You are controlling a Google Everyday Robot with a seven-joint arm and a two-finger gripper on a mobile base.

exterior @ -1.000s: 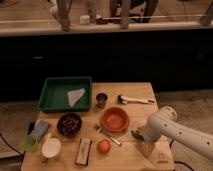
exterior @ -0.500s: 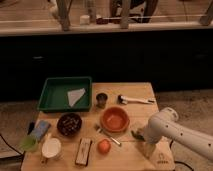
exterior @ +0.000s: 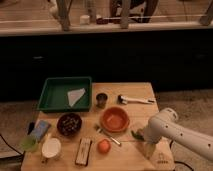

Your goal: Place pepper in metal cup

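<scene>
Although a second has passed, almost nothing has shifted: the arm remains folded over the near right corner of the table point(exterior: 125, 156), with the gripper point(exterior: 144, 143) low above the wood, just right of the orange bowl point(exterior: 115, 119). A small dark green shape at its left side, apparently the pepper point(exterior: 135, 134), lies just beside that bowl's rim. Whether the gripper is spread or pinching it, I cannot tell. The metal cup point(exterior: 101, 99) stands upright beyond the bowl, beside the green tray point(exterior: 54, 95), well apart from the gripper. I judge the task paused at pick-up, with the carry to the cup not yet begun.
</scene>
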